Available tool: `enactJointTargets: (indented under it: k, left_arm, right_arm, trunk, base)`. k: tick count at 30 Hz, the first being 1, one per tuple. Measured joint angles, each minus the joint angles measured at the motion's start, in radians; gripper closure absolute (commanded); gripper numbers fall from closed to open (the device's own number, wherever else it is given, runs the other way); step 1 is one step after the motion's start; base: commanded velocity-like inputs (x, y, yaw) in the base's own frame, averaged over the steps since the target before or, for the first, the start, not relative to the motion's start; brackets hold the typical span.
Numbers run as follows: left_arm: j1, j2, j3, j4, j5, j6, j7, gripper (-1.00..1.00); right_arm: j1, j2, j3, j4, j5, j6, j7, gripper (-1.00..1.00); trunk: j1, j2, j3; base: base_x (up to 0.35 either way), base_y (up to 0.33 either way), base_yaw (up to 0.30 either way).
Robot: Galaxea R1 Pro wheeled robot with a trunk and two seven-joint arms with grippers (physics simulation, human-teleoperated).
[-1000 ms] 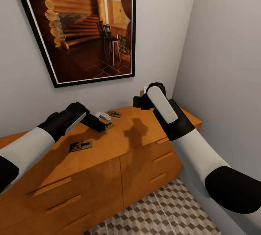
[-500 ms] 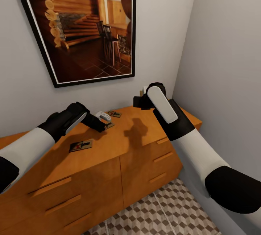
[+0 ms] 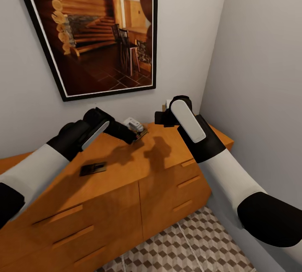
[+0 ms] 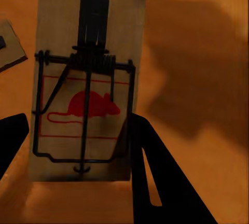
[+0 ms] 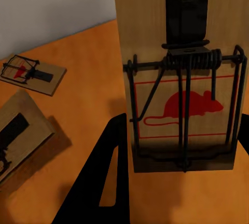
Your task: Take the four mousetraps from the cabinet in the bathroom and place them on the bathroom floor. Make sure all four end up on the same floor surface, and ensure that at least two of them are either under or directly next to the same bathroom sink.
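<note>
The left gripper (image 3: 139, 132), at frame centre over the orange-brown wooden cabinet (image 3: 126, 188), clamps a tan wooden mousetrap with dark wire fittings (image 4: 85, 79), the right gripper (image 3: 161, 114) beside it clamps a second mousetrap (image 5: 181, 73), and a third mousetrap (image 3: 92, 168) lies flat on the cabinet at left of centre.
</note>
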Motion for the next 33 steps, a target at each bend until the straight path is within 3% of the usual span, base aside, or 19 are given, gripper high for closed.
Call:
enactJointTargets:
  k: [9, 26, 33]
  left_arm:
    - [-0.03, -0.002, 0.01, -0.015, 0.004, 0.003, -0.001, 1.0]
    - [-0.036, -0.003, 0.01, -0.007, 0.003, 0.005, -0.001, 1.0]
    - [-0.034, -0.006, 0.004, -0.001, 0.004, 0.008, -0.001, 1.0]
  right_arm:
    - [0.0, -0.001, 0.0, 0.0, -0.001, 0.0, 0.0, 1.0]
    - [0.002, -0.009, -0.001, 0.003, -0.001, 0.0, 0.001, 1.0]
    - [0.042, -0.021, -0.003, 0.004, 0.01, 0.001, 0.001, 1.0]
  trunk:
    - [0.0, 0.0, 0.0]
    - [0.001, 0.0, 0.0]
    - [0.001, 0.0, 0.0]
  base:
    - [-0.066, 0.0, 0.0]
    - [-0.322, 0.0, 0.0]
    - [-0.334, 0.0, 0.0]
